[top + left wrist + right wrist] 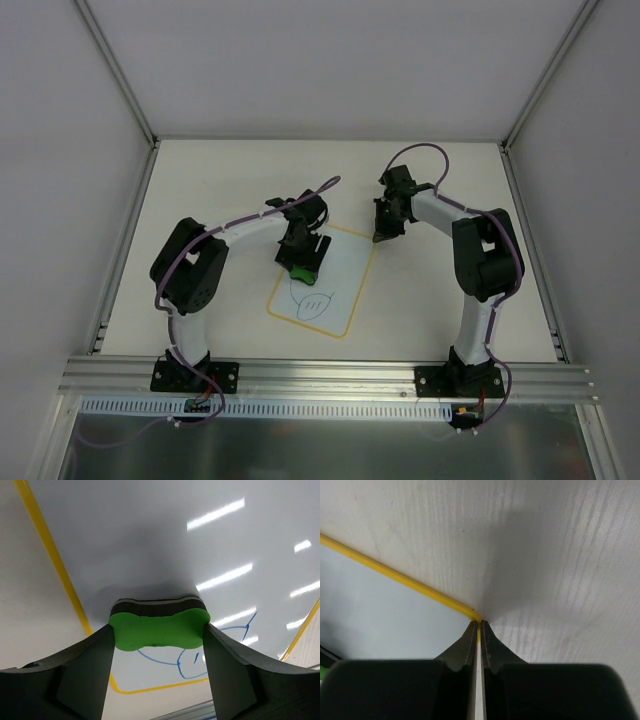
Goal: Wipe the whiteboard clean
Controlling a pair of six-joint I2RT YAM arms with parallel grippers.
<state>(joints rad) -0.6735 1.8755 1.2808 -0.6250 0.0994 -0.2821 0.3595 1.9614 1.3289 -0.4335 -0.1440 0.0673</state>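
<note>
The whiteboard [340,275] lies flat mid-table, white with a yellow border, with a blue pen scribble [312,300] near its front left. My left gripper [303,262] is shut on the green eraser [158,629], which sits on the board just behind the scribble [200,662]. The board also shows in the left wrist view [150,540]. My right gripper [383,237] is shut, its tips pressed at the board's far right corner [470,613], astride the yellow border. The board's white face shows in the right wrist view [380,610].
The white table [440,300] is walled by white panels at left, right and back. An aluminium rail [330,378] runs along the near edge with both arm bases on it.
</note>
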